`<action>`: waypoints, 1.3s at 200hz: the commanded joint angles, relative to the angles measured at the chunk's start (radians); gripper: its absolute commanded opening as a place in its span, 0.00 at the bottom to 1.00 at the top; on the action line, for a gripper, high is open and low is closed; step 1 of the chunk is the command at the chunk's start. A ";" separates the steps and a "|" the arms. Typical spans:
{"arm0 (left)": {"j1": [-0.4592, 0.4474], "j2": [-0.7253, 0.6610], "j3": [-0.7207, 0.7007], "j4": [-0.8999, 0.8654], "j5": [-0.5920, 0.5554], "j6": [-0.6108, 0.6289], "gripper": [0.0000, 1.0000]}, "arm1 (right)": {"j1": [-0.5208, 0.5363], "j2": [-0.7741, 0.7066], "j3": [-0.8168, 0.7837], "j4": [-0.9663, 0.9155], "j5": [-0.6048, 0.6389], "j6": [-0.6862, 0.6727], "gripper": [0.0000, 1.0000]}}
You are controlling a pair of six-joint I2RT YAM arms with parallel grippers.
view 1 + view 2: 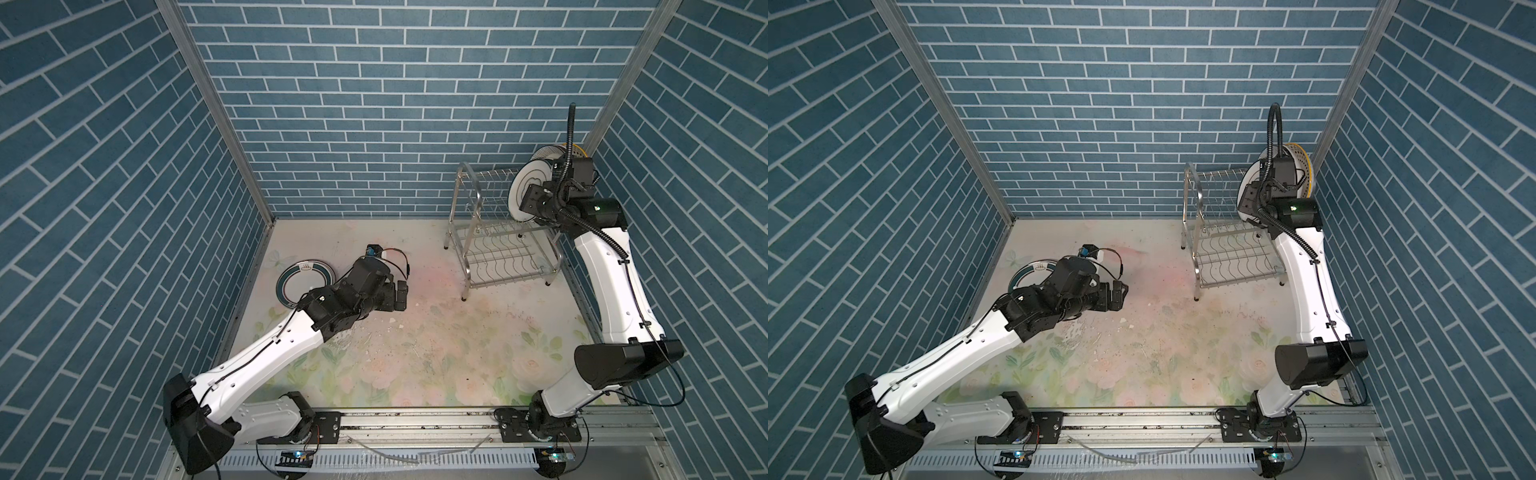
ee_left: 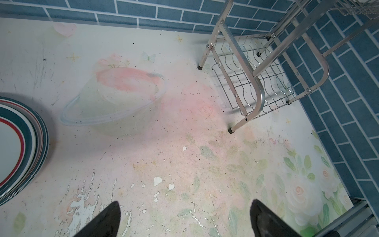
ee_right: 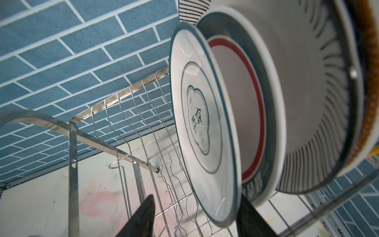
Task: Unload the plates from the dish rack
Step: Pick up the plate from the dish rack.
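The dish rack [image 1: 469,216] stands at the back right, and several plates [image 1: 524,187] stand on edge in its upper tier. In the right wrist view the front plate [image 3: 196,115], white with a teal rim and a black character, has its lower rim between the fingers of my right gripper [image 3: 196,205]. One finger lies behind the rim and the other stands well apart, so the gripper is open. My left gripper [image 2: 184,217] hangs open and empty over the table. Beside it lies a stack of teal-banded plates [image 2: 20,143].
The blue brick side wall runs close behind the rack [image 1: 1200,208] and the right arm. The rack's lower tier [image 2: 258,88] holds nothing. Behind the front plate stand a red-ringed plate [image 3: 252,112] and a black-striped one [image 3: 317,102]. The floral table mat [image 1: 415,332] is worn.
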 commanded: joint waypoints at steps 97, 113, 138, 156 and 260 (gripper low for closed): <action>-0.005 -0.041 -0.031 -0.007 -0.025 0.006 0.99 | -0.003 0.031 -0.052 0.132 0.008 -0.049 0.47; -0.006 -0.047 -0.034 -0.005 -0.026 0.005 0.99 | -0.004 0.040 -0.059 0.144 0.002 -0.054 0.45; -0.005 -0.051 -0.038 -0.003 -0.026 0.005 0.99 | -0.003 0.039 -0.083 0.175 0.000 -0.062 0.42; -0.006 -0.053 -0.041 -0.005 -0.027 0.005 0.99 | -0.003 0.040 -0.095 0.187 0.003 -0.065 0.39; -0.002 -0.069 -0.061 0.007 -0.033 -0.001 0.99 | -0.004 0.003 -0.179 0.273 0.013 -0.105 0.19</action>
